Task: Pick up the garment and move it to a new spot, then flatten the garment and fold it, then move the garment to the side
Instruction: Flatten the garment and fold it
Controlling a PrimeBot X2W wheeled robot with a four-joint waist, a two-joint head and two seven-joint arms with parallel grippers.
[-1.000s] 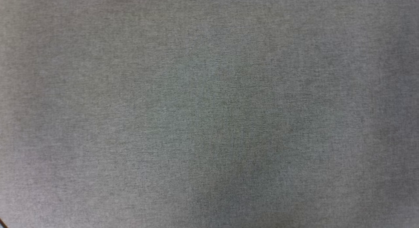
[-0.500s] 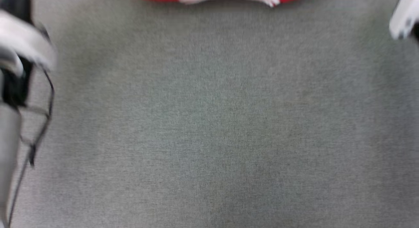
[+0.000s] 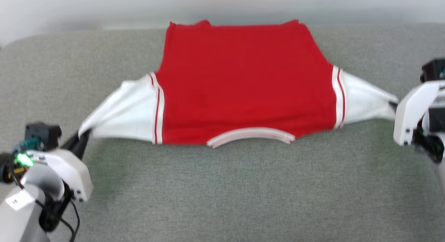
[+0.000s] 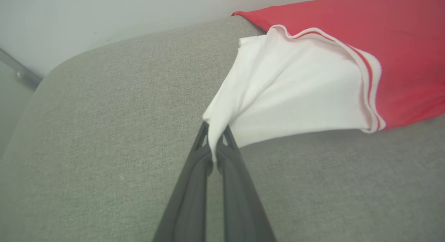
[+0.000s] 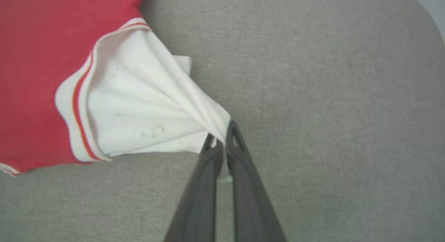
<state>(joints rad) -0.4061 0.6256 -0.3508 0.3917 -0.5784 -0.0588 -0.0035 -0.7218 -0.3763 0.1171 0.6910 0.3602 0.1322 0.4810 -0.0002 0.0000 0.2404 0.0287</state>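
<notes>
Shirt [image 3: 243,82] lies spread flat, red body smooth and stretched wide between the two sets of jaws. Its curved striped collar sits on the near edge, midway between them. Each white sleeve is drawn out to a point, the tip pinched in the left gripper [image 3: 82,136] and the right gripper [image 3: 393,104]. Thin red-and-white stripes mark both sleeve seams.

White sleeve [image 5: 146,110] of the garment [image 5: 34,61] tight between the jaws
</notes>
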